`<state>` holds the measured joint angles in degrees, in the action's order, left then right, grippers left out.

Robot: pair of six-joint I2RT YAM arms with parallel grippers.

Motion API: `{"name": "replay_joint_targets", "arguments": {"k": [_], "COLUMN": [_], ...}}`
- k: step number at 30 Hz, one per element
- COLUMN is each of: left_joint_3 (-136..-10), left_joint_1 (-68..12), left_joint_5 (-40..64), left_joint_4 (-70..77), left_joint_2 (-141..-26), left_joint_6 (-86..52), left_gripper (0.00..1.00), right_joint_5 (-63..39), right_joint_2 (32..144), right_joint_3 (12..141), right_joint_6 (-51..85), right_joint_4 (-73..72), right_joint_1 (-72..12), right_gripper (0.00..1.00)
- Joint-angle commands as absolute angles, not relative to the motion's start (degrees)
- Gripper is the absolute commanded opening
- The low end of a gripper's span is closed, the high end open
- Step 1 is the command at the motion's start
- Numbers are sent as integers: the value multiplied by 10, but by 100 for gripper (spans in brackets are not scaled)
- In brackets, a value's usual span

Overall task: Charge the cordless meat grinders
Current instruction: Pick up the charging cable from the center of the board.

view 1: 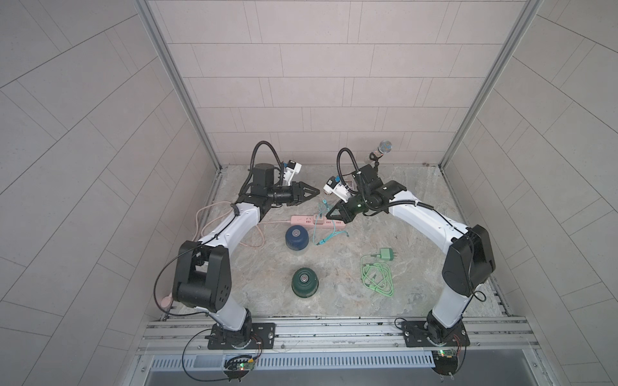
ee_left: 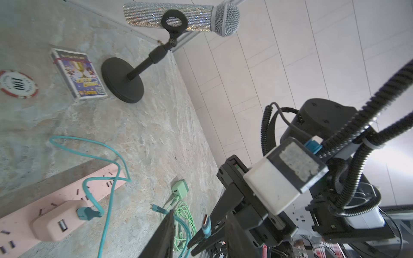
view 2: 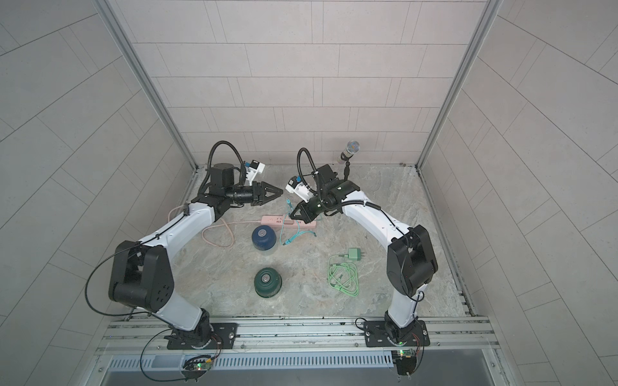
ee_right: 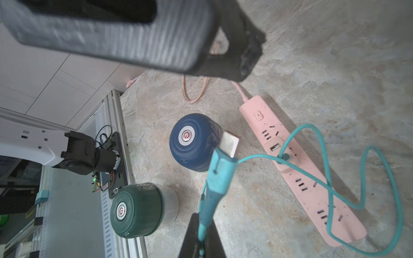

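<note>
- On the stone-patterned table, the only containers were the clear base cups under the grinders. I couldn't make out anything in them.
- Both cordless meat grinders stood upright, each squat and round with a ribbed dome and a silver centre button carrying a red power mark.
- The dark blue grinder sat just beside the pink power strip, on the side nearer the arm bases. The dark green grinder stood apart from it, closer to the bases.
- My right gripper was clamped on the free plug of the teal cable, metal tip poking out past the jaws. The cable's other end sat in a pink adapter on the strip.
- My left gripper hung raised near the right one, jaws partly apart, holding nothing.
- I counted two grinders, one power strip, two cables and two adapters. The green cable lay coiled by its green adapter.
</note>
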<state>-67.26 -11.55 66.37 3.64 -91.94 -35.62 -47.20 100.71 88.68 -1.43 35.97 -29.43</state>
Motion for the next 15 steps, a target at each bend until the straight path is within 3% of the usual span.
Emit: {"name": "replay_joint_targets", "arguments": {"k": [1,15], "left_joint_3": [-661,-635], "left_joint_1": [-118,-127], "left_joint_5": [732,740], "left_joint_4": [106,127], "left_joint_2": [-936,-947], "left_joint_6": [-353,-350], "left_gripper": [40,34], "right_joint_5": [-497,-498], "right_joint_2": [1015,1026], "right_joint_3": [903,913], "right_joint_6": [-45,-45], "right_joint_4": [392,393], "right_joint_1": [-301,-303], "right_gripper": [3,3]}}
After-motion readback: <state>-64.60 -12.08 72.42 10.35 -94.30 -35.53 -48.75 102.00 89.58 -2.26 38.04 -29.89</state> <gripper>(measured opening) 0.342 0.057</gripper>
